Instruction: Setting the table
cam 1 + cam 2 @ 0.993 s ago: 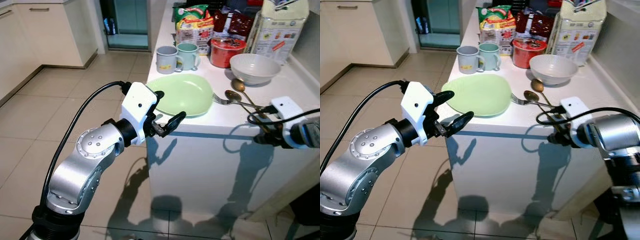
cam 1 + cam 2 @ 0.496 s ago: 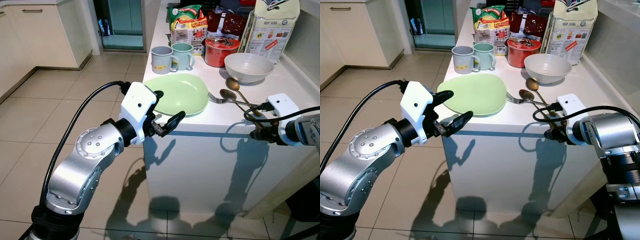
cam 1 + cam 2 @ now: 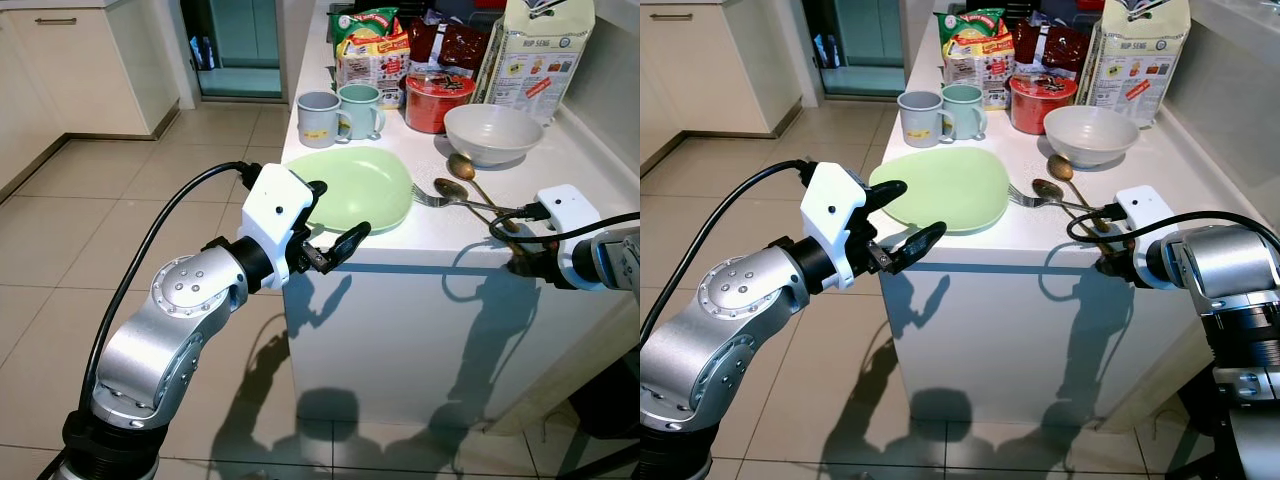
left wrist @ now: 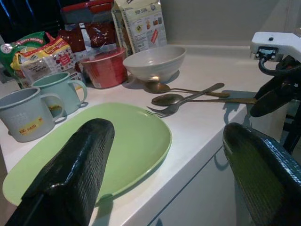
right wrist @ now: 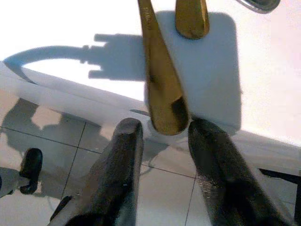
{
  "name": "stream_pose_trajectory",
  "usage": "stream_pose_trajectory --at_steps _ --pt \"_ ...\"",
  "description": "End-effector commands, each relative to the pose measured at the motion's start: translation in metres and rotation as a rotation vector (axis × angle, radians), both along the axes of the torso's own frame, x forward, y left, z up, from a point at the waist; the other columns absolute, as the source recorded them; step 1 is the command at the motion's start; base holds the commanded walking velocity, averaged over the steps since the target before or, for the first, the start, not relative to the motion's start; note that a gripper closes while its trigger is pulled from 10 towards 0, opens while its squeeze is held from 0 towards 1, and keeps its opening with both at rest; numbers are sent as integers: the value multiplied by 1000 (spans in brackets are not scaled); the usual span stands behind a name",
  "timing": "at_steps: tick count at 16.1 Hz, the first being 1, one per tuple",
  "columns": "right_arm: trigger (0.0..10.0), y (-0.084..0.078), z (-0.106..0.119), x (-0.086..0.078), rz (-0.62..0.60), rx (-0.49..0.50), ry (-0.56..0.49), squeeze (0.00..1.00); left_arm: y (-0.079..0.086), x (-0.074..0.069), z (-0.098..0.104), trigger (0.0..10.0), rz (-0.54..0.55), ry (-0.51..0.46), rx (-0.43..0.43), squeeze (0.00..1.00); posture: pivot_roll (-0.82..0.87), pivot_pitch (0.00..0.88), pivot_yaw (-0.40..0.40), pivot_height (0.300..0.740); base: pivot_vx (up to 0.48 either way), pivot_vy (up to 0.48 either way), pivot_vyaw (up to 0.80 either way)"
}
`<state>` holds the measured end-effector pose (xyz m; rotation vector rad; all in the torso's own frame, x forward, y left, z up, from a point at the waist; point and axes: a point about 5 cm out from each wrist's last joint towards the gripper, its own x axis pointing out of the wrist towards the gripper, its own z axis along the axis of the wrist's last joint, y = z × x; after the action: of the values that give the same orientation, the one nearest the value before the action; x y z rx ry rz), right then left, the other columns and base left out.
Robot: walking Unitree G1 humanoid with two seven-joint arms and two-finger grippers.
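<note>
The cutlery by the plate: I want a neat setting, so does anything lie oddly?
Yes. One brass spoon handle juts past the counter edge, between the open right gripper fingers. The green plate also overhangs the near-left edge.

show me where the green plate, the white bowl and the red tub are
green plate [image 3: 355,190], left eye view, middle of its flat face
white bowl [image 3: 494,134], left eye view, outer wall
red tub [image 3: 438,105], left eye view, front side

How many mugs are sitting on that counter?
2. A grey mug and a pale green mug stand side by side behind the green plate, before the snack packets. Others may hide behind the packets.
</note>
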<state>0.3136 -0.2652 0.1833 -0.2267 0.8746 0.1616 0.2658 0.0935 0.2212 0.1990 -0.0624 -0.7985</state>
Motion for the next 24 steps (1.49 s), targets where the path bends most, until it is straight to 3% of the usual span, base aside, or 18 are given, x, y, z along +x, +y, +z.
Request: stream_pose_trajectory --at_steps 1,13,24 --pt "0 8 15 6 40 14 -69 0 1 1 4 10000 2 -11 4 0 45 0 2 740 0 0 0" --pt "0 4 19 7 26 5 -73 0 2 5 7 10000 0 -24 13 0 51 0 4 740 0 0 0" --pt "0 14 44 11 48 88 -234 0 4 6 10 10000 4 -30 15 0 60 0 16 740 0 0 0"
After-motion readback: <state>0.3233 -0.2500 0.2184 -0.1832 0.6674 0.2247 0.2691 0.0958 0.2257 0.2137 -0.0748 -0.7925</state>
